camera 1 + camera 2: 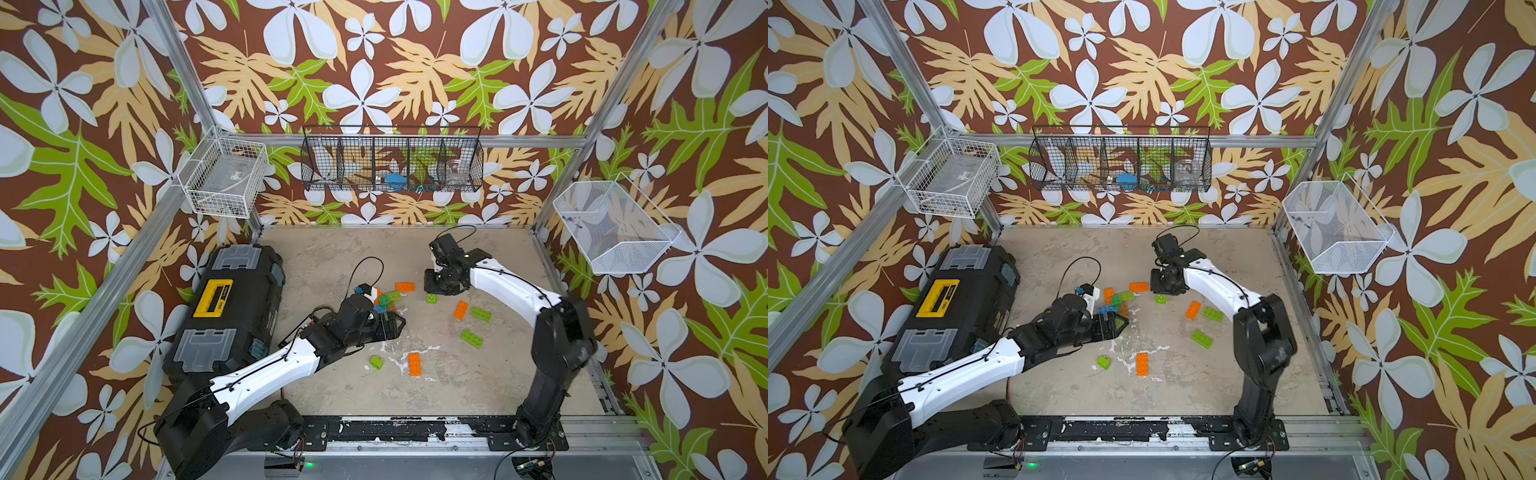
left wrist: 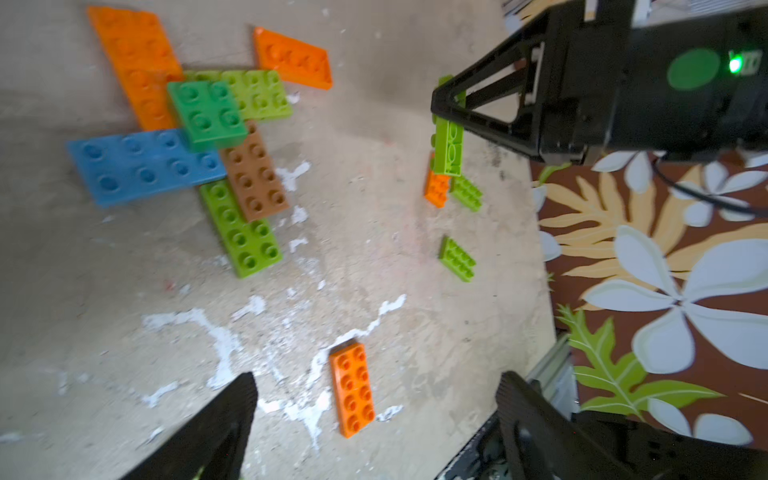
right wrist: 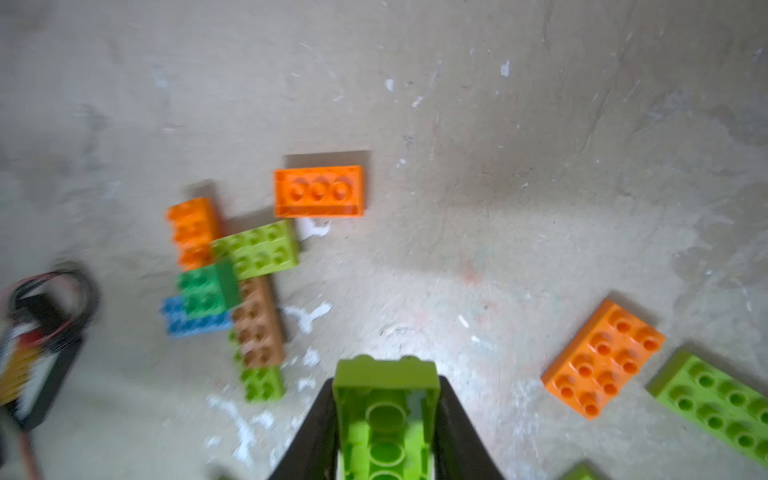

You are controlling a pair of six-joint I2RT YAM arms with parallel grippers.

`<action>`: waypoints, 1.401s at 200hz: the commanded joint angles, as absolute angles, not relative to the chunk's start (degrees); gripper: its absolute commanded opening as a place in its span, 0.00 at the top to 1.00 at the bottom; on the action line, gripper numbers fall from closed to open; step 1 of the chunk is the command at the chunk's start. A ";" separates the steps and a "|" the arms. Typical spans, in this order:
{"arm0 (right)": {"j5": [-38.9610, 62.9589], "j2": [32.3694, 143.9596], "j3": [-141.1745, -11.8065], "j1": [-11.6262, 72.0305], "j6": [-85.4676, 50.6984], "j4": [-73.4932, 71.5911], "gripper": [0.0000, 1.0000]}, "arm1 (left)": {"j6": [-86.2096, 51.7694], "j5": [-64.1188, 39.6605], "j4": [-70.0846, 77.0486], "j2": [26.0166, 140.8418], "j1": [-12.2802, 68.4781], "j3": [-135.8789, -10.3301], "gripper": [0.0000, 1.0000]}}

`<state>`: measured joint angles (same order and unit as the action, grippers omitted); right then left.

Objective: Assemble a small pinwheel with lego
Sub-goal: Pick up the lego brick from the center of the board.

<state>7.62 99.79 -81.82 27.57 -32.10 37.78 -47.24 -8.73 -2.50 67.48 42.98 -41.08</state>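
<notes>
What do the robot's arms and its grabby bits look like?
Both the left arm and right arm have smooth white shells with chunky black joints. Thin black cables loop above the wrists. The left end effector and right end effector each have two black pointed fingers. The right one's body carries a round green sticker beside a small green light.

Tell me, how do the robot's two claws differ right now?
The left gripper stands wide open; the right gripper is closed. The left gripper holds nothing; the right gripper pinches a lime green brick between its fingers. Both are black and two-fingered.
</notes>
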 commanded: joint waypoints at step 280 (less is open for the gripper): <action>61.78 70.82 -69.35 23.62 -43.94 1.76 0.76 | -55.51 -43.00 43.33 71.71 39.02 -49.58 0.72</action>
